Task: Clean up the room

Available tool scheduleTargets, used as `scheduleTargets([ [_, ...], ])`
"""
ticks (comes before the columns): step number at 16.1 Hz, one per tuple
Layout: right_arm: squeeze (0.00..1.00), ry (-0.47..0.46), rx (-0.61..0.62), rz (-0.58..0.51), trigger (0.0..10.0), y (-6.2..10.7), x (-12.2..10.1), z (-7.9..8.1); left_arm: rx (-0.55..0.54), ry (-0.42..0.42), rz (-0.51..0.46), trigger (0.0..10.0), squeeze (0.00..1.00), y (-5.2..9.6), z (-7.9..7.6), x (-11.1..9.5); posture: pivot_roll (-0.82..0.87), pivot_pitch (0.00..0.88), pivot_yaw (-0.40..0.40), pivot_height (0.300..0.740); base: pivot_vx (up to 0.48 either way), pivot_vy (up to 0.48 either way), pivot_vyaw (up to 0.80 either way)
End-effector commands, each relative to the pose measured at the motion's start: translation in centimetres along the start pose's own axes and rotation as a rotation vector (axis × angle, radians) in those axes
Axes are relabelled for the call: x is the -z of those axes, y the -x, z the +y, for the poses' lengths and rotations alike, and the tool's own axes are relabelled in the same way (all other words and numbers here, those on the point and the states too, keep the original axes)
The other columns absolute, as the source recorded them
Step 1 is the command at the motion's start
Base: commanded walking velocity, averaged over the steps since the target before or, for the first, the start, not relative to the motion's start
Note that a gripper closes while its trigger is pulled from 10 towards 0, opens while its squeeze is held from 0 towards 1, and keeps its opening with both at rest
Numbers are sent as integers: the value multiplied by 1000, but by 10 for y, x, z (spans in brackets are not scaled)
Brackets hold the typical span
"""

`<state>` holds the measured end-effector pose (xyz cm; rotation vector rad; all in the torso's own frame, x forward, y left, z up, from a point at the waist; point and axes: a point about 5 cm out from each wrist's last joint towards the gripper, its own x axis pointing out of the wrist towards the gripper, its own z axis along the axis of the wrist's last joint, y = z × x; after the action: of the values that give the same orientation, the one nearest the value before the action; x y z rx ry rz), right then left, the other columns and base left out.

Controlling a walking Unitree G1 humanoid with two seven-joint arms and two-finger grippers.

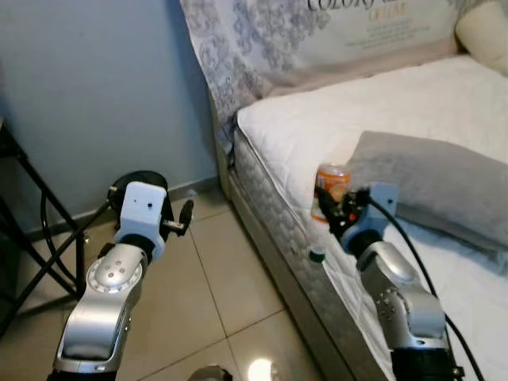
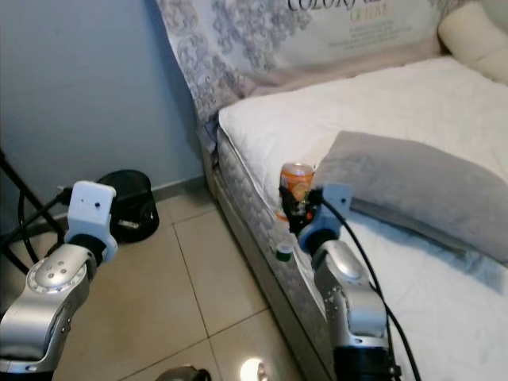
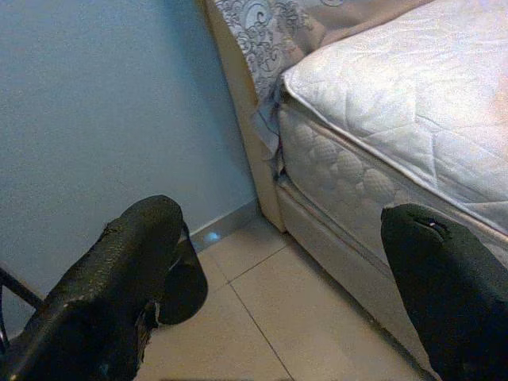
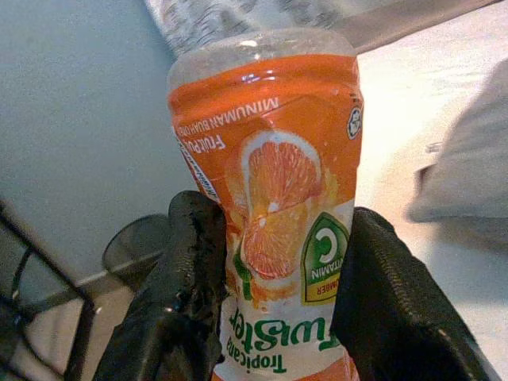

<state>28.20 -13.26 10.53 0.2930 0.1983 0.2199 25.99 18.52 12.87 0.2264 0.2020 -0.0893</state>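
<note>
R arm reaches fwd over the mattress edge, forearm angled up. Right gripper (image 4: 274, 294) clamped on one orange juice bottle (image 1: 331, 189); black fingers (image 4: 186, 270) press both sides of the label. Bottle looks inverted: label text reads upside down, green cap (image 1: 317, 255) hangs at the low end, beside the mattress side. Bottle is held over the bed's (image 1: 413, 103) near edge, just left of the grey pillow (image 1: 444, 186).

L arm raised over the tiled floor (image 1: 230, 294), elbow bent, wrist pointing toward the wall corner. Left gripper (image 3: 294, 270) spread wide, nothing between the fingers (image 3: 127, 262); floor and mattress side visible through the gap.

Counts: 1 bottle, 1 grey pillow, 1 cream pillow (image 1: 484, 32) at far upper R of bed. 1 black bin (image 2: 127, 202) on floor against the blue wall (image 1: 95, 87), left of the bed. 1 patterned headboard cover (image 1: 262, 40) w/ printed lettering. Black metal frame (image 1: 32, 238) at far L, w/ cable.
</note>
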Motion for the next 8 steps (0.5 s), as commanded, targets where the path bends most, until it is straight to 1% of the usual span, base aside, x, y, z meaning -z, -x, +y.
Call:
scheduleTargets([
  [1, 0, 12, -22, 5, 10000, -2, 1, 4, -17, -11, 12, 10000, 0, -1, 2, 2, -73, 0, 13, 740, 0, 0, 0],
  [3, 0, 44, -4, -8, 10000, -2, 0, 2, -17, -10, 15, 10000, 0, -1, 2, 3, -72, 0, 13, 740, 0, 0, 0],
  [4, 0, 73, -5, -26, 10000, -4, -4, 1, -18, -9, 14, 10000, 0, -1, 3, 3, -74, 0, 15, 740, 240, 0, 0],
  [5, 0, 63, -30, -33, 10000, -4, -6, 3, -19, -9, 13, 10000, 0, -1, 3, 3, -74, 0, 15, 740, 0, 0, 0],
  [7, 0, 58, -14, -48, 10000, -4, -11, -1, -13, -15, 12, 10000, 0, -1, 3, 2, -68, 0, 9, 740, 0, 0, 0],
  [8, 0, 48, -43, -47, 10000, -3, -11, 1, -9, -20, 10, 10000, 0, -1, 3, 2, -68, 0, 10, 740, 0, 0, 0],
])
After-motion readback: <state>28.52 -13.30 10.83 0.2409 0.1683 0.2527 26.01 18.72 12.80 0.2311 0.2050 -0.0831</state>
